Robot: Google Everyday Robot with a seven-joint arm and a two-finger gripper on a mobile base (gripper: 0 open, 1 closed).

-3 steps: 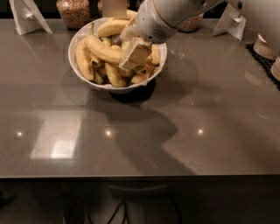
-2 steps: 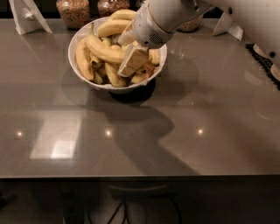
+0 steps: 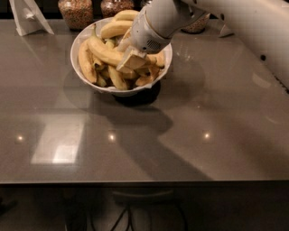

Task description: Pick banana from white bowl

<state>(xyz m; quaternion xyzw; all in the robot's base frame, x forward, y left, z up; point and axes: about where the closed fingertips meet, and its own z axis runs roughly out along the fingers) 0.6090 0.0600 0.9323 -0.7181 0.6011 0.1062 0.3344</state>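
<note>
A wide, glossy white bowl [image 3: 80,67] stands on the grey table at the back, a little left of centre, piled with several yellow bananas [image 3: 104,53]. My gripper [image 3: 131,60] reaches in from the upper right on a thick white arm and hangs low over the middle of the pile, its tip down among the bananas. It hides the fruit on the right side of the bowl. I cannot tell whether it touches or holds any banana.
Glass jars of grains [image 3: 76,11] stand behind the bowl along the back edge. A white folded stand [image 3: 28,18] is at the back left. The grey table [image 3: 144,144] stretches towards me with bright light reflections on it.
My gripper has moved a little to the left and lower into the pile of bananas. The bowl has not moved.
</note>
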